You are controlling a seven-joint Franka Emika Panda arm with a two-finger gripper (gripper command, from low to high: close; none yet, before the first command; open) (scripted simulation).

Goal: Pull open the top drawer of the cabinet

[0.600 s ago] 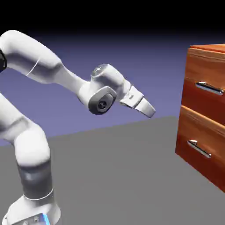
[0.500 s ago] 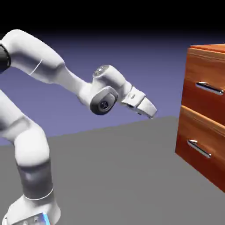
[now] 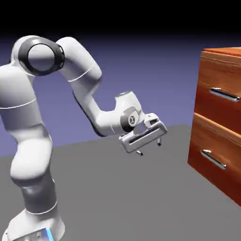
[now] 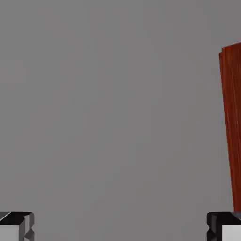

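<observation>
At the exterior view's right edge stands the cabinet, its top drawer flush and closed (the lower drawer too), well apart across bare grey table from the gripper, jaws wide and empty.

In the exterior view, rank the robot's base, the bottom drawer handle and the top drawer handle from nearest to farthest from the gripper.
Measured from the gripper, which is open and empty:
1. Bottom drawer handle, to the right and slightly lower.
2. Top drawer handle, to the right and higher, clearly farther in this view.
3. Robot's base, far down at the lower left.
</observation>
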